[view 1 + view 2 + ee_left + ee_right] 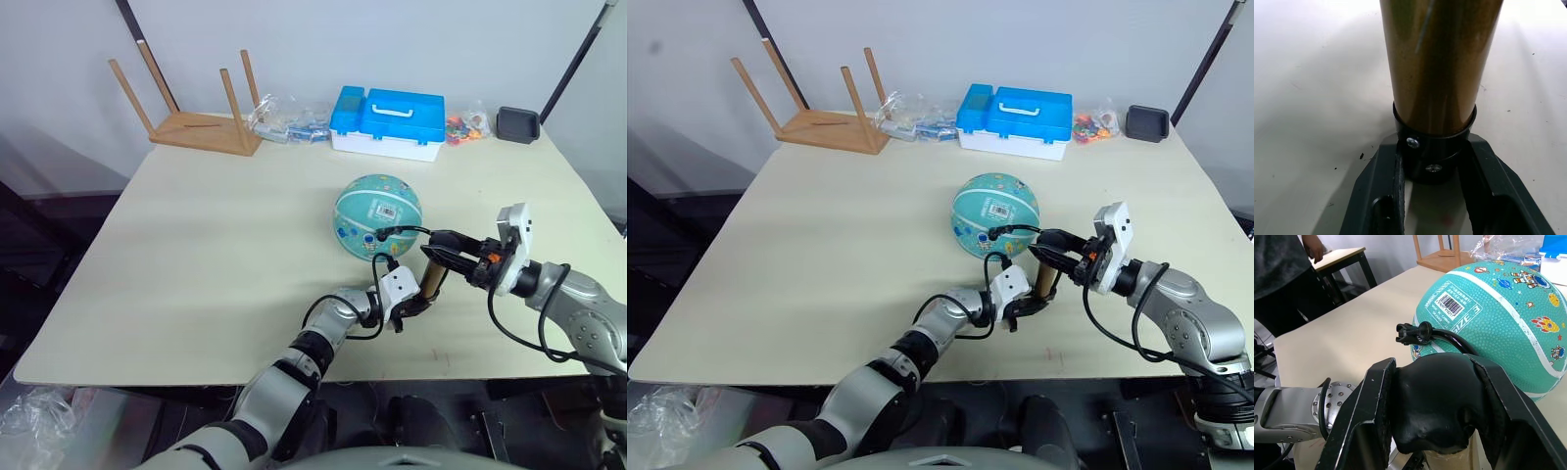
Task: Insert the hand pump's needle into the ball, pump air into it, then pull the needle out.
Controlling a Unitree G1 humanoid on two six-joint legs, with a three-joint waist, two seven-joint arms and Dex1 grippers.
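Slim amber-gold translucent hand pump [431, 279] stands roughly upright on the beige table [196, 255], just in front of the teal cartoon-print ball [377, 215], long axis near vertical. L gripper [1432, 166] clamps the pump's black base cap; R gripper [1432, 406] clamps the black handle on top, R forearm reaching in from the right. Thin black hose [1449, 337] arcs toward the ball; needle fitting [1409, 332] sits near the barcode label, apparently not yet inserted. Judgement: needle must reach the valve first, and both grippers are occupied.
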